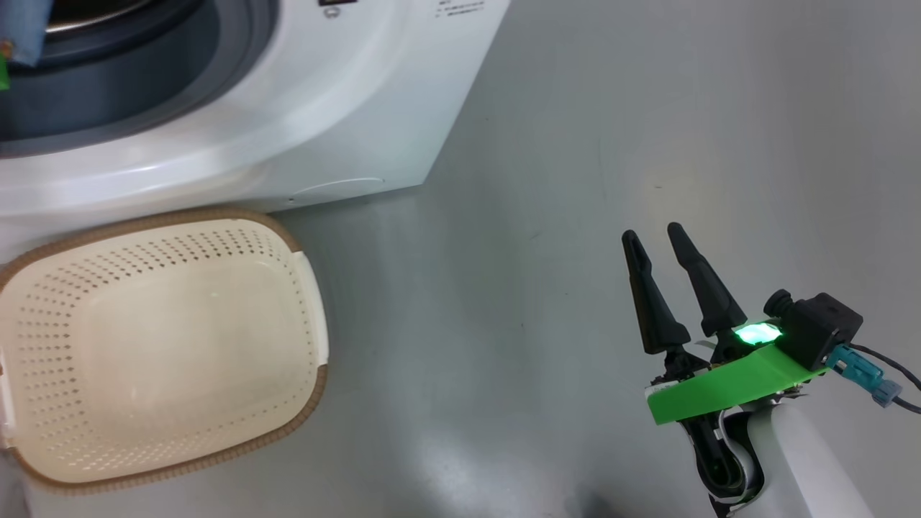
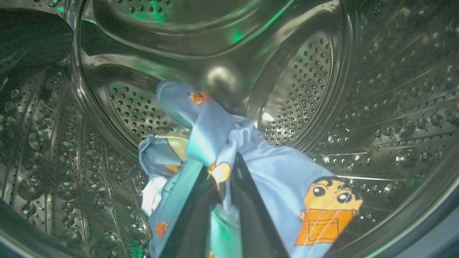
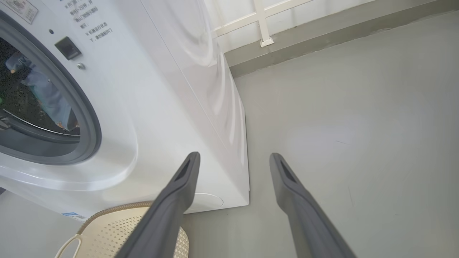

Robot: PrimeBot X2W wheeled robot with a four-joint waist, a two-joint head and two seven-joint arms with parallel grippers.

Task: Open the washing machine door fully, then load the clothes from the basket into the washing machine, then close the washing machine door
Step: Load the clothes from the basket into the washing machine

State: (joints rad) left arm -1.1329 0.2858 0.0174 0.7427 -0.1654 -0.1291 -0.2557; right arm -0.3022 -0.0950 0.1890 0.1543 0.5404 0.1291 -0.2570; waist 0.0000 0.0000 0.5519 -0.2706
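Basket [image 1: 173,338] on floor [image 1: 575,144], just before washing machine [image 1: 324,93], left side. Clothes [image 2: 279,175] inside drum [image 2: 394,107], bunched about left gripper [image 2: 222,165]. Right gripper [image 1: 653,232] over floor, well right of basket.

The right gripper [image 1: 652,232] has tapered black fingers [image 1: 651,302], a green bracket [image 1: 727,388] and white forearm [image 1: 799,460].

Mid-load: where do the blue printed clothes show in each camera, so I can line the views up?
Head view: the clothes sit in the top left corner, at the washing machine opening.
Left wrist view: centre, pinched in the left claw.
Right wrist view: left edge, seen through the round opening.
Shared landmark: the steel drum around them.
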